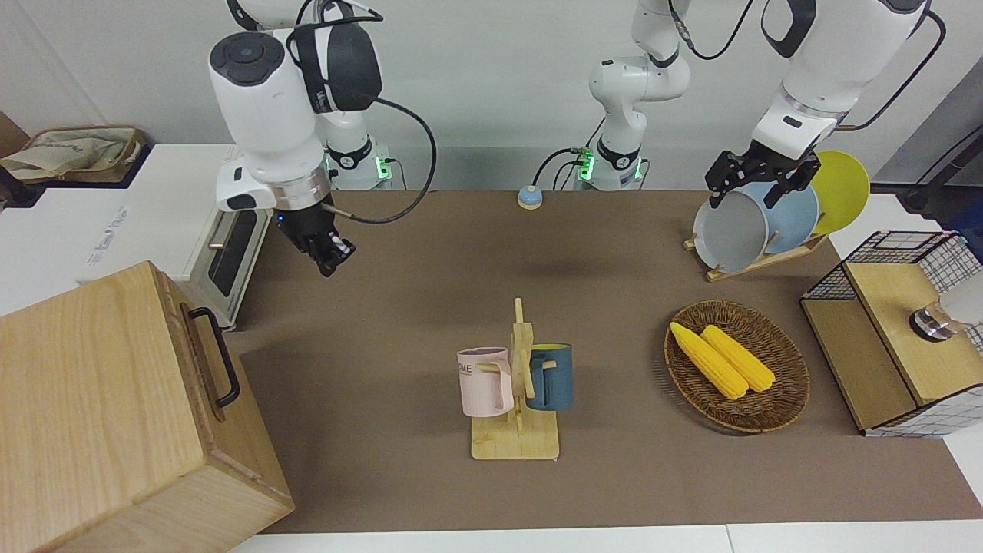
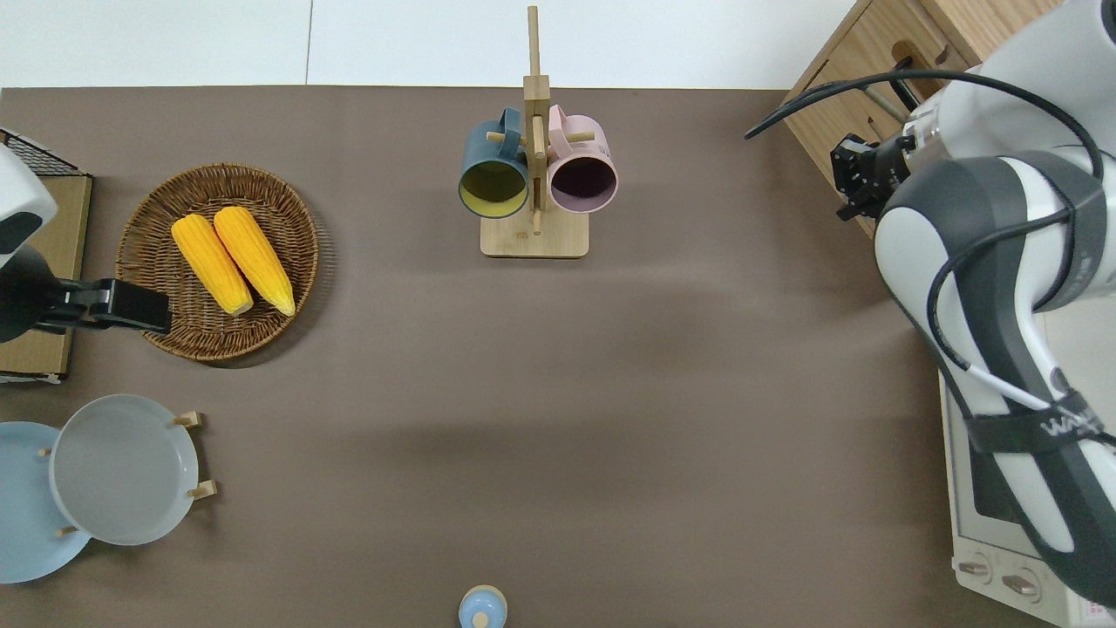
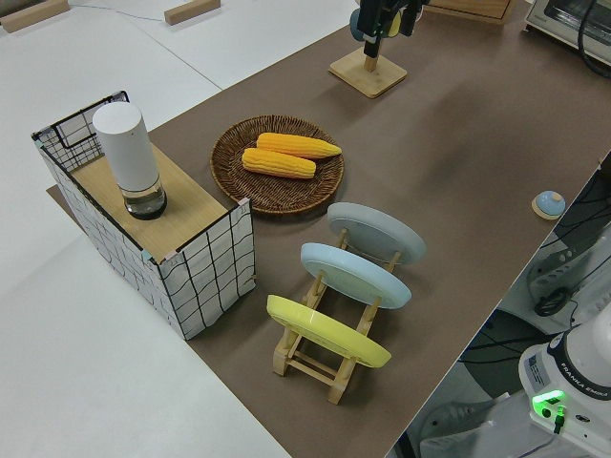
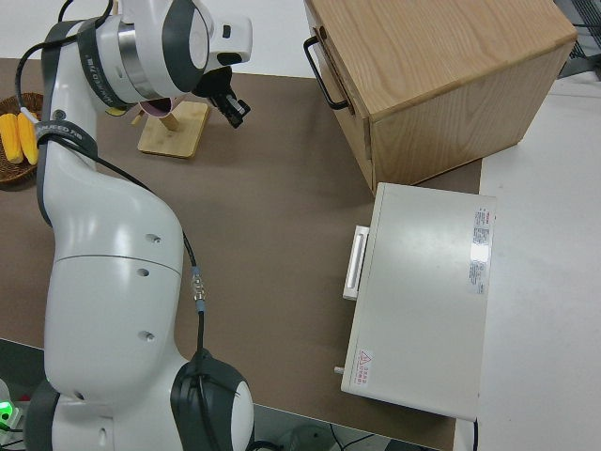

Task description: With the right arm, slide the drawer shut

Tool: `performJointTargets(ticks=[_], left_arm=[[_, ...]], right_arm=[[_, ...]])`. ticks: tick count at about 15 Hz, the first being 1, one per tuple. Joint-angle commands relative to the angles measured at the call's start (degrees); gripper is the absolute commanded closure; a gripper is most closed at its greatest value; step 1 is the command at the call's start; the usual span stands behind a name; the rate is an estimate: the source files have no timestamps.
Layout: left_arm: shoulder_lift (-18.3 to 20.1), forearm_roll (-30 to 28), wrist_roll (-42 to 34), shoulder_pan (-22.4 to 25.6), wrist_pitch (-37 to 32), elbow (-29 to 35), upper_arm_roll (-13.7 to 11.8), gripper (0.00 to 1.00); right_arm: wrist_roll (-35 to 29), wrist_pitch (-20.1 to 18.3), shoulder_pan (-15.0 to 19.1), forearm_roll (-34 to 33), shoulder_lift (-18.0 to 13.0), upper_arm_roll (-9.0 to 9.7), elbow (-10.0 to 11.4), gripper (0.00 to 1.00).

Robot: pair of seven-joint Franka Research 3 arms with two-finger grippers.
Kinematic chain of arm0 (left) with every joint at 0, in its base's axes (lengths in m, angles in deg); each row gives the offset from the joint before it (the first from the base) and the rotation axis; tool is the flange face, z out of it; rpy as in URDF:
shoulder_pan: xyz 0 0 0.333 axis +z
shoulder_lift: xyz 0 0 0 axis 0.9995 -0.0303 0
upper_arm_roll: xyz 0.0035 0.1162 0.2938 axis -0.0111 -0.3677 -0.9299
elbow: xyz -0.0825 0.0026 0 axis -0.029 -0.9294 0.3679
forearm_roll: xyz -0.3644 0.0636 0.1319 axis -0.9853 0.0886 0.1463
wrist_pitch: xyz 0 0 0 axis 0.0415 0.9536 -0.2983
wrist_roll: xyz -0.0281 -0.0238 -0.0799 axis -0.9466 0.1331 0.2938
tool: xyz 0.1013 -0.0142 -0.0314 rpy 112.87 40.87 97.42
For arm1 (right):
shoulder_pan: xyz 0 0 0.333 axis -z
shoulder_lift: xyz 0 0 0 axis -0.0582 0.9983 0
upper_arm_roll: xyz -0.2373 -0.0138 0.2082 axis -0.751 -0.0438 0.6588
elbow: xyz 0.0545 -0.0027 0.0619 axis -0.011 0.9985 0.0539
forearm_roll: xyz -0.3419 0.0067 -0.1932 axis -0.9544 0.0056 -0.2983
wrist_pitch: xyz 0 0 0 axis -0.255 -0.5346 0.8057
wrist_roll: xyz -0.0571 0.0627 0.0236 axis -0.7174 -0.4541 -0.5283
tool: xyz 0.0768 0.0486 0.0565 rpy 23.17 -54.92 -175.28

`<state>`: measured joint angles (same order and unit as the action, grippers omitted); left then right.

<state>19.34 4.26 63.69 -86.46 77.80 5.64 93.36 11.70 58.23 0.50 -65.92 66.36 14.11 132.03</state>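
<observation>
My right gripper (image 1: 332, 257) hangs in the air with nothing in it, up off the brown table (image 1: 430, 307). Seen from overhead, it (image 2: 859, 179) sits over the edge of the cabinet (image 1: 115, 407) on the side that faces the mug rack (image 1: 516, 392). From the front camera it shows against bare table just beside the toaster oven (image 1: 223, 261). My fingers are shut, and they hold nothing.

The drawer (image 1: 201, 361) sits flush in the cabinet, its front level with the wood around it. Its black handle (image 1: 217, 355) stands out from that front, well apart from my gripper and touched by nothing. In the view beside my right arm the handle (image 4: 324, 70) is at the cabinet's upper corner, while my gripper (image 4: 233, 105) hangs clear of it, near the rack's base (image 4: 174, 130).

The cabinet stands at my right arm's end of the table, farther from me than the oven.

My left arm is parked, its gripper (image 1: 756, 180) spread wide and empty.

A basket (image 1: 737, 365) with two corn cobs (image 1: 722, 357) lies toward my left arm's end.
</observation>
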Motion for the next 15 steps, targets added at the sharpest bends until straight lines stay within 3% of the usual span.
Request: performJointTargets(ticks=[1,4,9,11,12,13,15], left_arm=[[-0.65,0.98,-0.56,0.22,-1.13,-1.49,0.37,0.01],[-0.65,0.98,-0.56,0.22,-1.13,-1.49,0.37,0.01],[-0.65,0.98,-0.56,0.22,-1.13,-1.40,0.37,0.01],[-0.65,0.98,-0.56,0.22,-1.13,-1.40,0.37,0.01],[-0.65,0.98,-0.56,0.22,-1.13,-1.40,0.37,0.01],[-0.65,0.98,-0.56,0.22,-1.13,-1.49,0.37,0.01],[-0.65,0.98,-0.56,0.22,-1.13,-1.49,0.37,0.01]], right_arm=[[5.18,-1.54,-1.64,1.84,-4.73,-0.24,3.53,1.000],[11.49,-1.63,-1.73,3.60,-7.98,-0.15,5.64,1.000],[20.04,-2.25,-0.85,3.52,-9.22,-0.24,5.82,1.000],[20.65,-2.51,-0.41,3.08,-9.13,-0.33,5.82,0.509],[21.79,-3.12,-0.41,2.90,-9.05,-0.42,5.82,0.208],[23.54,-3.39,-0.32,2.81,-9.04,-0.51,5.82,0.019],[25.92,-3.39,-0.23,2.64,-8.78,-0.51,5.74,0.017]])
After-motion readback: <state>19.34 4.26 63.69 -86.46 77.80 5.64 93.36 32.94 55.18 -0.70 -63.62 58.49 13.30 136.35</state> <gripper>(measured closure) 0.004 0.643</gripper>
